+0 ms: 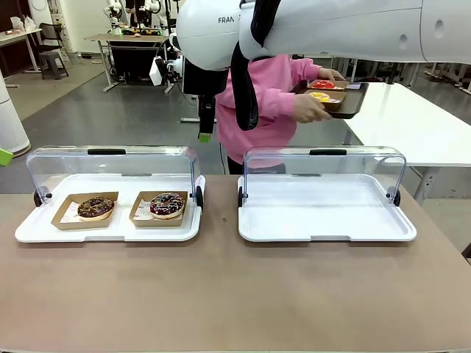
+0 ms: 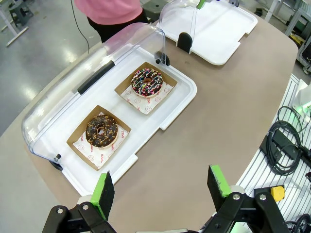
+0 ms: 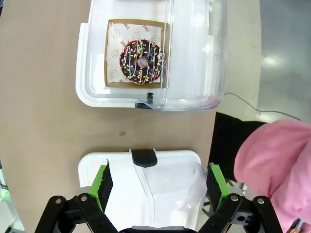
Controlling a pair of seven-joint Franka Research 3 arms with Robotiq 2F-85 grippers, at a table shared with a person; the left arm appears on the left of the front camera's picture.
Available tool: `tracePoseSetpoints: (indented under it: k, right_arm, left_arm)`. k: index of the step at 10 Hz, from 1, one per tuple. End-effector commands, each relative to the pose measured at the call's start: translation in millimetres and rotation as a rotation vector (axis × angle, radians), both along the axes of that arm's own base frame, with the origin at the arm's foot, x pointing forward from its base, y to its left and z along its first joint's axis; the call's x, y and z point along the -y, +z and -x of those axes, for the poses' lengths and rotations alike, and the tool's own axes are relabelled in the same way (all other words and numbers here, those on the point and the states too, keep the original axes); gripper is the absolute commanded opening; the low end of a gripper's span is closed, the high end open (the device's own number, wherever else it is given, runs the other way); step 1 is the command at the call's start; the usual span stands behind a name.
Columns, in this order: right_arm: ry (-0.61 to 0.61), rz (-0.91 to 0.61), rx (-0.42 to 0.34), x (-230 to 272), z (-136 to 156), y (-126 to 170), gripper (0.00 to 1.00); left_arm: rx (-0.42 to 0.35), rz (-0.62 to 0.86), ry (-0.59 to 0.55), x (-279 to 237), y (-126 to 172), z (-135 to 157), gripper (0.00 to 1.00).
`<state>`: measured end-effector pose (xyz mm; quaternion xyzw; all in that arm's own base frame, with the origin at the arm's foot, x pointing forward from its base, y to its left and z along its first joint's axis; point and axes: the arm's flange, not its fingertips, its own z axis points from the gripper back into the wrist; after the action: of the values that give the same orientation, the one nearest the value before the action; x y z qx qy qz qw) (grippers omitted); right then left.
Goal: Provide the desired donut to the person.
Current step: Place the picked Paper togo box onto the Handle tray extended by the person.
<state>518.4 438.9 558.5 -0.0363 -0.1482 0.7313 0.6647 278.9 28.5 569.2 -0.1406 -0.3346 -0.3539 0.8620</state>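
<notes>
Holding: the person (image 1: 268,103) grips a dark tray (image 1: 352,109) of two donuts beyond the right case (image 1: 324,220), red donut (image 1: 322,84) behind yellow donut (image 1: 319,96).
Left case (image 1: 110,228): lid up; chocolate donut (image 1: 96,207) left of sprinkled donut (image 1: 167,204), each in a cardboard tray.
Right case: lid up, bare.
Left gripper (image 2: 163,187): released, above the table edge near the left case.
Right gripper (image 3: 160,179): released, high over the right case's inner end.

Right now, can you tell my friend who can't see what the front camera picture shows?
Two chocolate donuts sit in cardboard trays in the left display case, lid open. The right case holds nothing. Behind the table, a person in pink carries a dark tray of donuts.
</notes>
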Motion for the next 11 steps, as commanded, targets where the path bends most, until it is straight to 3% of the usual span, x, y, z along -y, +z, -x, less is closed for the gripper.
tracePoseSetpoints:
  k: [1,4,5,7,11]
  right_arm:
    - [-0.004,0.01,0.023,0,1,-3,1.0]
    - [0.0,0.001,-0.001,0,0,-1,1.0]
    - [0.004,-0.045,-0.073,39,12,20,1.0]
    - [0.04,-0.182,-0.157,147,68,51,1.0]
    - [-0.039,-0.464,-0.11,318,143,34,1.0]
  left_arm:
    - [0.005,0.005,-0.004,-1,-1,-1,1.0]
    - [0.005,0.005,-0.004,-1,-1,-1,1.0]
    - [0.005,0.005,-0.004,-1,-1,-1,1.0]
    - [0.005,0.005,-0.004,-1,-1,-1,1.0]
    - [0.005,0.005,-0.004,-1,-1,-1,1.0]
